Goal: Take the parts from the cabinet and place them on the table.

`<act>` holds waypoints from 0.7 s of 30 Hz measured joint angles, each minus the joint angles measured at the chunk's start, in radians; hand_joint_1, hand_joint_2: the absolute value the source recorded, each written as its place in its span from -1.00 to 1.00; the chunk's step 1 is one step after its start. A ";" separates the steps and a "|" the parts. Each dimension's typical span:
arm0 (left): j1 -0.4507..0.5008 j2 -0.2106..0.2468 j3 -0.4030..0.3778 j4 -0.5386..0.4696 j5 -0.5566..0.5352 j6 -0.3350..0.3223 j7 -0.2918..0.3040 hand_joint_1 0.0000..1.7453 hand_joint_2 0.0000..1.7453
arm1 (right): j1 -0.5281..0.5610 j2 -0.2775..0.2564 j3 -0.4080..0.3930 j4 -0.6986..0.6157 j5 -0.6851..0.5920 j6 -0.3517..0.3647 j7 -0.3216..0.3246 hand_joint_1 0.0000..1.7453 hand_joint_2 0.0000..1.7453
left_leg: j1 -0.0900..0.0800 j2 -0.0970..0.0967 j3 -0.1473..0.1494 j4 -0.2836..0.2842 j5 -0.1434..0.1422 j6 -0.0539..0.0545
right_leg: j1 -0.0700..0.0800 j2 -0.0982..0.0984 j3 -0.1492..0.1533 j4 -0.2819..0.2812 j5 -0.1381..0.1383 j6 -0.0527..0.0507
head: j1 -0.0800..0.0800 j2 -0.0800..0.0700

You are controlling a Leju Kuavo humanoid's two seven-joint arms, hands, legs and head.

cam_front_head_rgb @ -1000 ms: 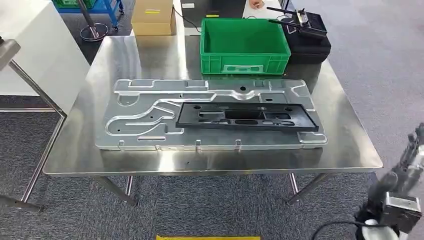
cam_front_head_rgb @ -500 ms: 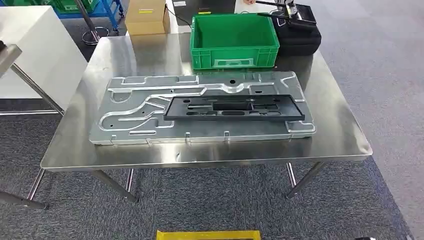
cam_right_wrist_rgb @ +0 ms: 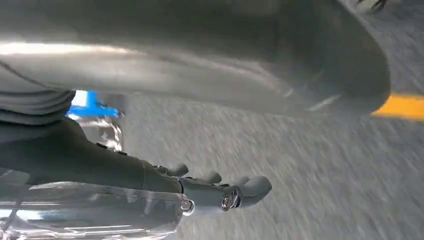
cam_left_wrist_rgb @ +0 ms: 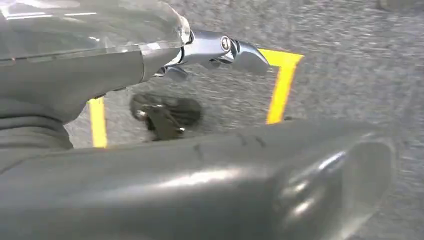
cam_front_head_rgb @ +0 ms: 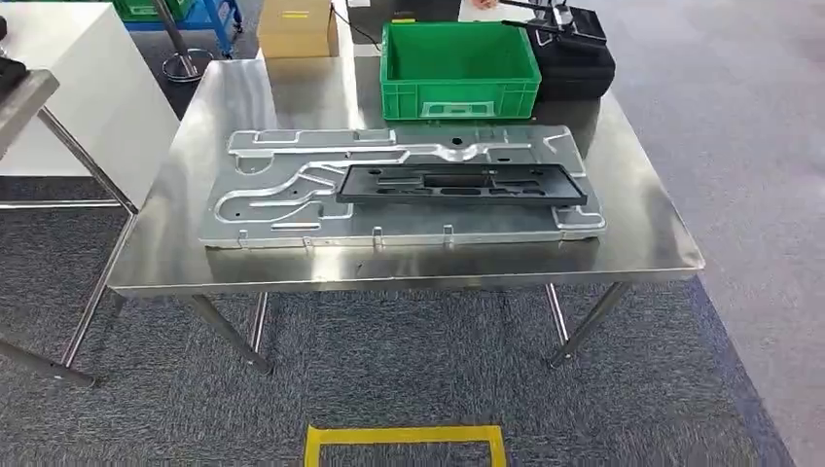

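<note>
two parts already lie on the tabletop (cam_front_head_rgb: pixel 642 243): a big silver plate (cam_front_head_rgb: pixel 282 209) with a black frame (cam_front_head_rgb: pixel 462 184) on top, near the green box (cam_front_head_rgb: pixel 457 68). the left hand (cam_left_wrist_rgb: pixel 220 50) and right hand (cam_right_wrist_rgb: pixel 225 192) hang over the floor, fingers lightly curled, holding nothing. more parts may be left, but no cabinet can be seen.

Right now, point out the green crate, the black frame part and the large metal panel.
green crate (cam_front_head_rgb: pixel 457 95): head view, on its front wall.
black frame part (cam_front_head_rgb: pixel 461 184): head view, on its middle bar.
large metal panel (cam_front_head_rgb: pixel 282 209): head view, on its bare left portion.
</note>
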 joint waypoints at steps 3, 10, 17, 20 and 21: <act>0.000 -0.008 0.000 0.000 -0.003 0.011 0.013 -1.00 -1.00 | -0.004 0.000 0.000 0.010 0.006 0.020 0.006 -1.00 -1.00 | 0.007 0.001 -0.061 0.035 0.019 -0.013 | -0.007 -0.001 0.126 -0.116 0.103 0.006 | 0.000 0.000; 0.000 -0.014 -0.005 0.000 -0.014 0.038 0.036 -1.00 -1.00 | -0.022 0.002 0.000 0.028 0.014 0.032 -0.012 -1.00 -1.00 | 0.011 -0.004 -0.109 0.084 0.035 -0.054 | -0.002 -0.005 0.212 -0.298 0.073 -0.041 | 0.002 0.000; -0.005 -0.020 -0.008 0.000 -0.014 0.039 0.053 -1.00 -1.00 | -0.032 0.002 0.000 0.033 0.030 0.048 0.008 -1.00 -1.00 | 0.016 -0.005 -0.128 0.344 -0.122 -0.065 | 0.008 -0.007 0.101 -0.289 0.153 -0.051 | -0.003 0.000; -0.019 -0.015 -0.008 0.000 -0.014 0.038 0.053 -1.00 -1.00 | -0.044 0.005 0.000 0.037 0.034 0.052 0.006 -1.00 -1.00 | 0.005 -0.006 0.078 0.089 -0.096 -0.035 | 0.012 -0.005 0.072 -0.283 0.182 -0.044 | -0.003 0.000; -0.024 -0.013 -0.009 0.000 -0.015 0.038 0.052 -1.00 -1.00 | -0.045 0.007 0.000 0.038 0.034 0.051 0.003 -1.00 -1.00 | 0.001 -0.005 0.119 0.009 -0.119 -0.030 | 0.015 -0.005 0.068 -0.283 0.189 -0.038 | -0.003 0.000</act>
